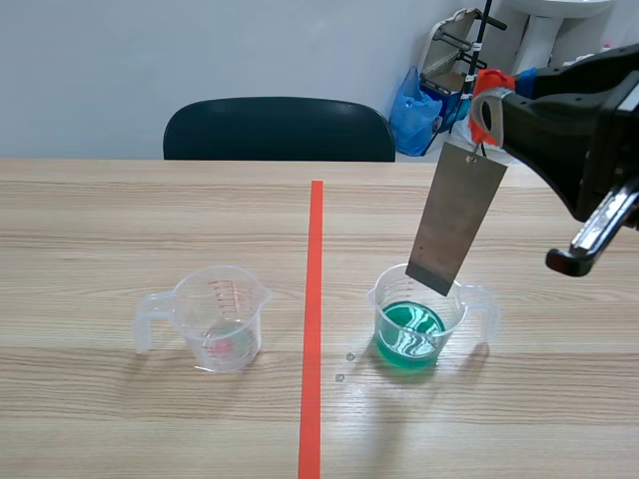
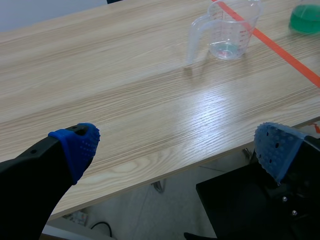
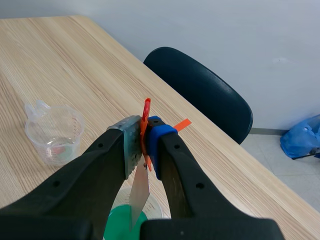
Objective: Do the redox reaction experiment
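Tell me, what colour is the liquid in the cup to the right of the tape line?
The liquid is green; the scene view shows it best.

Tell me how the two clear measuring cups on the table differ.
The green cup holds green liquid; the near-empty cup shows at most a little clear liquid. The metal strip, clamped in the right gripper, hangs over the green cup; nothing hangs over the near-empty cup. Their handles point away from each other. Both are clear, handled and upright.
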